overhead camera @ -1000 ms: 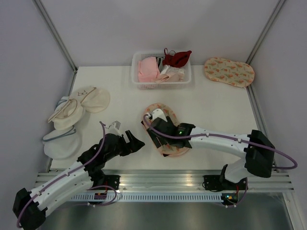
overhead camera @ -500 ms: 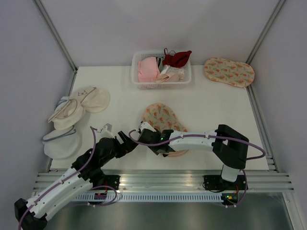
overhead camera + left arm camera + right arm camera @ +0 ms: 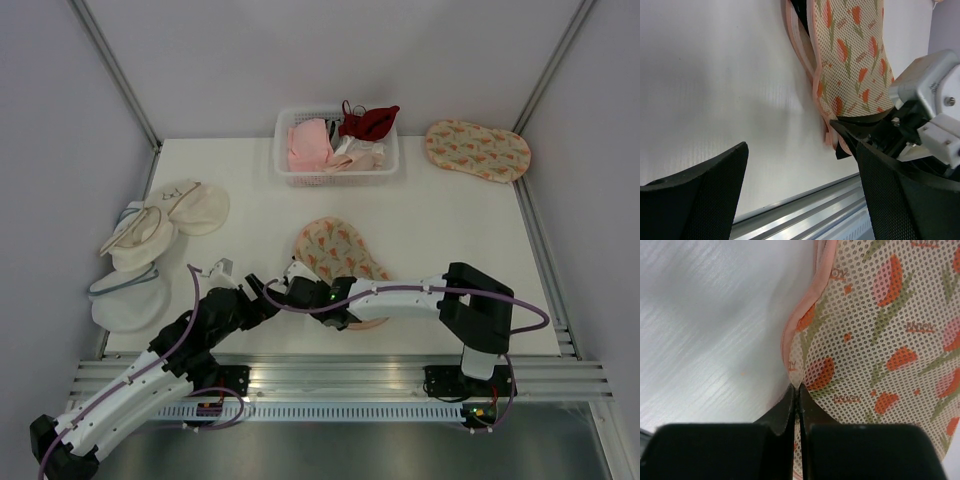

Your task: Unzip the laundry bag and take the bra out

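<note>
Top external view, bench (image 3: 240, 195) contents. Item one: laundry bag (image 3: 336, 248), peach with an orange leaf print, lying flat near the middle of the bench, closer to the near edge than to the far one. Item two: white basket (image 3: 286, 176) at the far edge, holding a pink garment (image 3: 308, 146) on the left and a dark red garment (image 3: 369, 121) at the far right corner. Item three: second printed pouch (image 3: 478, 150), far right, well apart from the first. Item four: cream pouches (image 3: 165, 222), heaped at the left edge.

Right gripper (image 3: 300, 283): reaches across to the near-left end of the laundry bag. Right wrist view shows the right gripper (image 3: 796, 391) clenched, both fingers pressed together on the pink edging of the laundry bag (image 3: 880, 335), with bare bench (image 3: 705, 325) to the left of it.

Left gripper (image 3: 263, 292): just beside the same end of the bag, apart from it. Left wrist view shows the left gripper (image 3: 801, 150) released, fingers spread wide over bare bench (image 3: 715, 75), holding nothing. The laundry bag (image 3: 850, 50) runs up the right half of that view, with the right gripper (image 3: 852, 127) at its lower end. A dark sliver (image 3: 799, 9) sits between the pink edge layers at the top; what it is cannot be told.
</note>
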`<move>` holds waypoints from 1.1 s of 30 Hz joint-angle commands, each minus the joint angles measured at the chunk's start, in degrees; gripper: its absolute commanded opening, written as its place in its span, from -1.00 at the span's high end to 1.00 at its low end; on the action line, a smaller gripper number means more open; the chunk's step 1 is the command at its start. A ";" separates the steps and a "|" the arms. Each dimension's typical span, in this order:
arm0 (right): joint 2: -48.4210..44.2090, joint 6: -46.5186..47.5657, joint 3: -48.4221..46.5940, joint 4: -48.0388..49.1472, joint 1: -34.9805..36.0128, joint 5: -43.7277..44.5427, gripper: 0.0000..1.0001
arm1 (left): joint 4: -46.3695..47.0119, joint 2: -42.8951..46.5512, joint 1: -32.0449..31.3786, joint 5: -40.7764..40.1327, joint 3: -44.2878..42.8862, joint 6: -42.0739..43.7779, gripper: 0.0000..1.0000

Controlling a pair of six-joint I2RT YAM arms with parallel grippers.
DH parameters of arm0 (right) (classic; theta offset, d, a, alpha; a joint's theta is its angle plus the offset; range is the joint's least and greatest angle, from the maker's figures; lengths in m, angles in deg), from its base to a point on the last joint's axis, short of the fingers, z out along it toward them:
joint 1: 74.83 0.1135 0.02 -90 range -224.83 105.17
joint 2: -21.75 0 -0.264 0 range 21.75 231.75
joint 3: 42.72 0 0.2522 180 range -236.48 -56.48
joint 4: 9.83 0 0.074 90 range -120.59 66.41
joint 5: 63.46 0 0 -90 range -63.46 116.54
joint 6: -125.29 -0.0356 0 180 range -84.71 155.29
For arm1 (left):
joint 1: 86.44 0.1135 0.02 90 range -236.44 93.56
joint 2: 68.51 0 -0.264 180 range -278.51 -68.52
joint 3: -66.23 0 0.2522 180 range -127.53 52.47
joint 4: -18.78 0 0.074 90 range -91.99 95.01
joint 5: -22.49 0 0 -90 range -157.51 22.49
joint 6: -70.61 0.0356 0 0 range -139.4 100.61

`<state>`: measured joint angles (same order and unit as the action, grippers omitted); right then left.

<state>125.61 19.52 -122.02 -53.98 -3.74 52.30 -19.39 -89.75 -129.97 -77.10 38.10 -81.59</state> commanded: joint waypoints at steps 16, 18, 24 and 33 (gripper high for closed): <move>-30.54 -18.91 5.94 -2.47 -15.14 6.40 0.99 | -0.38 -1.00 -0.15 0.35 -0.57 -0.82 -0.84; -36.51 -21.74 9.71 -2.65 -21.31 8.86 0.99 | -0.12 -1.53 -0.07 0.71 -0.83 -0.74 -0.84; -48.92 -26.34 19.74 -2.48 -42.24 15.64 0.54 | 1.29 -2.49 -0.15 1.94 -1.36 -0.39 -0.84; -46.64 -7.10 20.27 9.37 -45.16 -15.09 -0.36 | 3.39 -5.48 -0.07 2.73 -2.59 1.29 -0.84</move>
<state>78.61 4.52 -102.28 -52.85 -48.98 52.32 -18.60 -94.56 -129.97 -75.70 37.71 -81.50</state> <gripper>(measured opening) 0.665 0.917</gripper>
